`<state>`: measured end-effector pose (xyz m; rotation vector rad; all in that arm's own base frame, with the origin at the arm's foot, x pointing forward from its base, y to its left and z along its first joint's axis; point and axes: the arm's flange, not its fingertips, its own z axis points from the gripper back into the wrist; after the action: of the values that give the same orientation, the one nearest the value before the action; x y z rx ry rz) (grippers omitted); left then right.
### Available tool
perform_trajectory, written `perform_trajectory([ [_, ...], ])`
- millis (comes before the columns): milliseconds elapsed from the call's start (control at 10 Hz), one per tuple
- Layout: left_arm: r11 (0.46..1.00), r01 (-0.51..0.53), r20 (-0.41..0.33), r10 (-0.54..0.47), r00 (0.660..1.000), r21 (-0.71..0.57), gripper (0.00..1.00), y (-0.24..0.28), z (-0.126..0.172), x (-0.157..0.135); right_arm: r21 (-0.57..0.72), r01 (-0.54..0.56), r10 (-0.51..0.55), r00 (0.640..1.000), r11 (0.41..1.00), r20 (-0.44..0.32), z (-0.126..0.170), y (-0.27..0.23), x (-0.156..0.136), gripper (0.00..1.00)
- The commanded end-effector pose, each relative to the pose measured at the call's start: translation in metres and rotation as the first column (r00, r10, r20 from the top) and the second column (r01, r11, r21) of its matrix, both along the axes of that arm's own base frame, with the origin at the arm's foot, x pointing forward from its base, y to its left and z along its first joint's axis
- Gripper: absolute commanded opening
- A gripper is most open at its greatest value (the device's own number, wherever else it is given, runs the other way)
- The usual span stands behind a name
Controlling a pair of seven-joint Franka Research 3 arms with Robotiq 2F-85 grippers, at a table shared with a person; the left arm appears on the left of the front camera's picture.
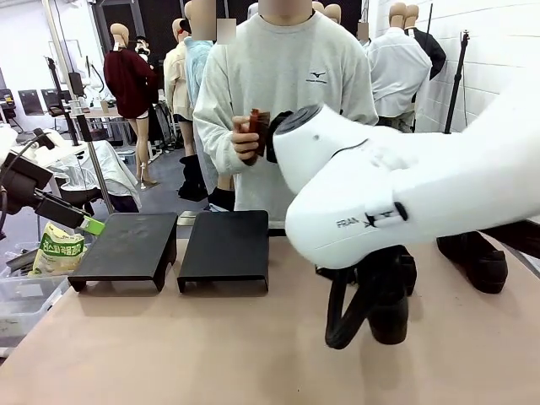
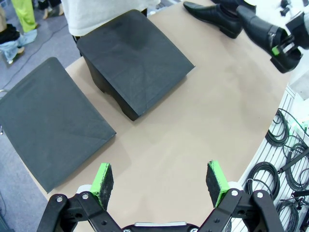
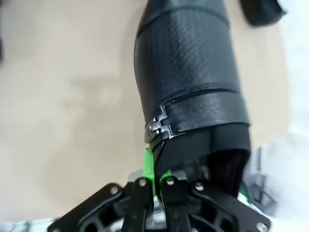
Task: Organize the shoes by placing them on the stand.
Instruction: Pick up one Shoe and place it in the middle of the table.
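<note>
Right wrist view looks along the right gripper (image 3: pixel 153 170), whose jaws are clamped tight on the heel rim of a black shoe (image 3: pixel 188 72). The shoe's long axis runs straight up from the bottom of the frame. Its heel opening is at the fingers and its front end runs off the top edge. A small metal buckle (image 3: pixel 159 126) sits on the strap at its left flank. The brown table (image 3: pixel 63 96) lies blurred behind it, and I cannot tell whether the sole touches it. A second shoe (image 3: pixel 260 12) shows in the upper right corner.

In the left wrist view the gripped shoe sits in the upper right corner. It slants from upper left down to lower right, heel at the green pad and toe toward the upper left. The second shoe lies on the table along the top edge, just beside the gripped one, with its narrow toe pointing to frame left. At the bottom edge the left gripper (image 2: pixel 160 181) has its fingers spread wide, released, over open tabletop. Two black stands slope side by side: one stand (image 2: pixel 133 60) at upper centre, the other stand (image 2: pixel 48 123) at the left.

In the front view the right arm (image 1: pixel 405 186) covers the right half of the frame. At upper centre a person's hand (image 1: pixel 245 139) holds a small brown object (image 1: pixel 258 125).
</note>
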<state>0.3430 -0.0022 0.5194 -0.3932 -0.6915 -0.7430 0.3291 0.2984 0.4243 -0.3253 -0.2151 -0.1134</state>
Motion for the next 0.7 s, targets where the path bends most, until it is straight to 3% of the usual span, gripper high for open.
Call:
perform_trajectory([
  [0, 1.000, 0.020, 0.006, -0.020, 1.000, -0.012, 1.00, 0.004, -0.002, 0.001, 0.052, -0.027, 0.030, 0.998, 0.998, -0.058, -0.023, 0.019, 0.027, 0.00],
  [600, 1.000, 0.020, 0.006, -0.020, 1.000, -0.012, 1.00, 0.004, -0.002, 0.001, 0.209, -0.208, 0.243, 0.957, 0.956, -0.157, -0.056, 0.046, 0.027, 0.00],
])
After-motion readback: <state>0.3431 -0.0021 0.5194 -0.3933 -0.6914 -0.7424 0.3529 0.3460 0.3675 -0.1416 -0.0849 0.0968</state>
